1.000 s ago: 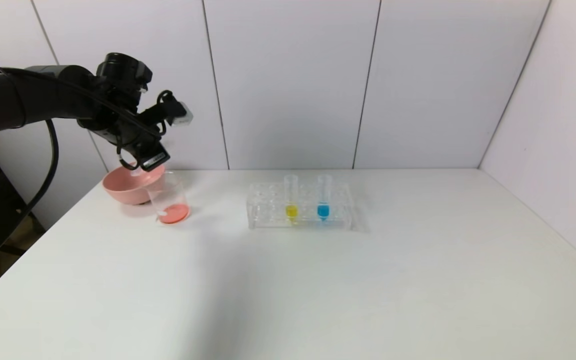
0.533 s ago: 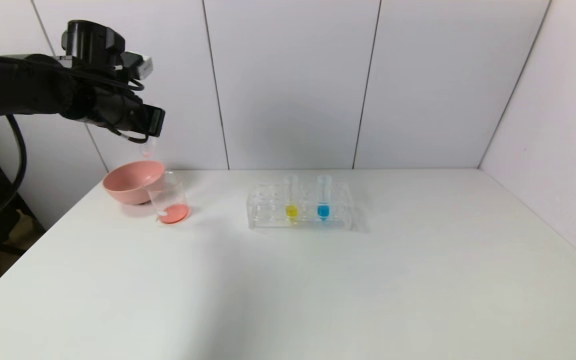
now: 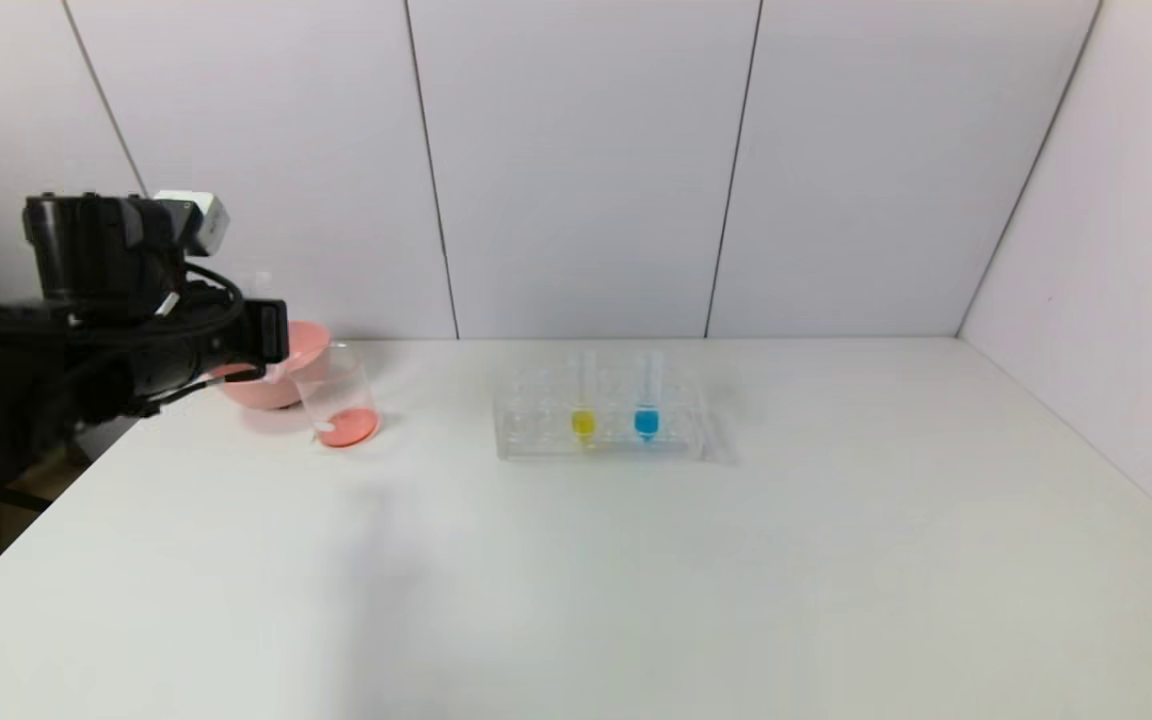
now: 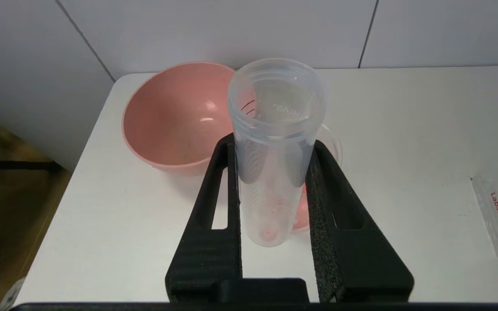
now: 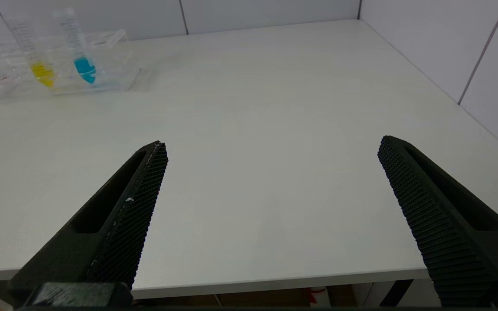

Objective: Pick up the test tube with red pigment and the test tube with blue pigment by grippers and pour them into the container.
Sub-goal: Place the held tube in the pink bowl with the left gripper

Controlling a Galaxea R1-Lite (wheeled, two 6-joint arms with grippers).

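Note:
My left gripper hovers at the table's far left, in front of the pink bowl. In the left wrist view it is shut on the test tube with red pigment, which holds only faint pink traces at its tip. The container, a clear beaker with red liquid at its bottom, stands just right of the gripper, partly hidden behind the tube. The test tube with blue pigment stands in the clear rack; it also shows in the right wrist view. My right gripper is open and empty over the table's near edge.
A pink bowl sits behind the beaker at the far left corner. A tube with yellow liquid stands in the rack left of the blue one. Walls close off the back and right of the table.
My left arm went from tilting the tube over the beaker, up, then down and back to the left. The wrist has turned level. The tube stays in the jaws.

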